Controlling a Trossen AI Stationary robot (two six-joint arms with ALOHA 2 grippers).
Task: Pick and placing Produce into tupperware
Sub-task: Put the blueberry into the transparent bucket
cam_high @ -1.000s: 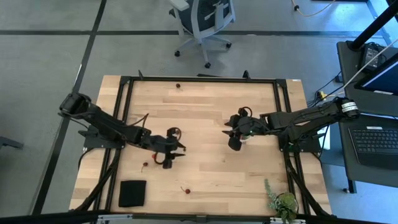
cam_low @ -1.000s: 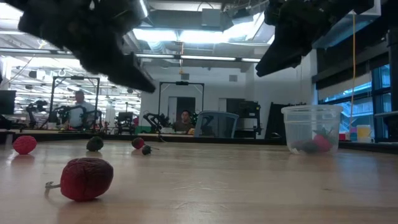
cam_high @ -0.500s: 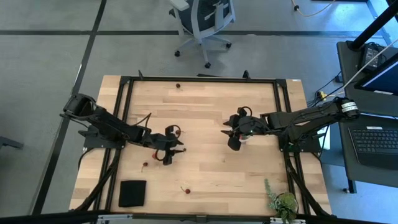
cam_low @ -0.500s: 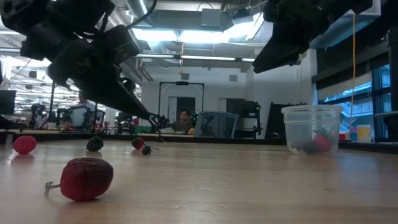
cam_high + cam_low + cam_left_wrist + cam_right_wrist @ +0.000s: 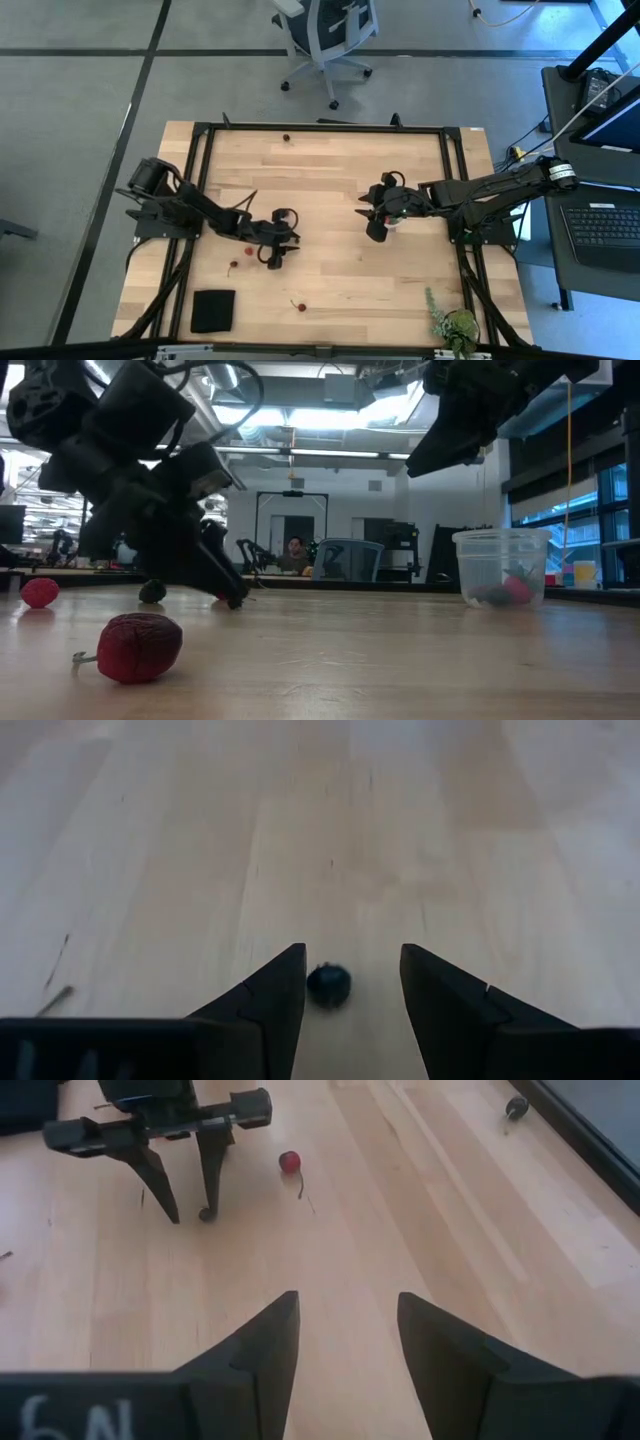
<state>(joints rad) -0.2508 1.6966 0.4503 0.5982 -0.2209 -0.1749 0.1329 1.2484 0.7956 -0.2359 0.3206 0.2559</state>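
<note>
My left gripper (image 5: 350, 965) is open, tipped steeply down with its fingertips at the tabletop (image 5: 235, 600). A tiny dark fruit (image 5: 328, 984) lies between the fingers, closer to one; I see no touch. Other small fruits rest on the wood: a red one with a stem (image 5: 135, 647), another red one (image 5: 38, 592), a dark one (image 5: 152, 592), and one (image 5: 290, 1162) beside my left gripper (image 5: 190, 1212). The translucent tub (image 5: 500, 567) stands upright with red fruits inside. My right gripper (image 5: 345, 1305) is open, hovering above the table next to the tub (image 5: 372, 222).
A flat black pad (image 5: 213, 310) lies near the table's near left corner and a leafy plant (image 5: 455, 325) at the near right. Single fruits lie at the far edge (image 5: 286, 138) and near edge (image 5: 298, 304). Bare wood stretches between the two arms.
My left gripper has dropped from above the table down to its surface, tipping more steeply downward and shifting slightly toward the table's right, so that its open fingers now stand around the small dark fruit. My right arm has kept still.
</note>
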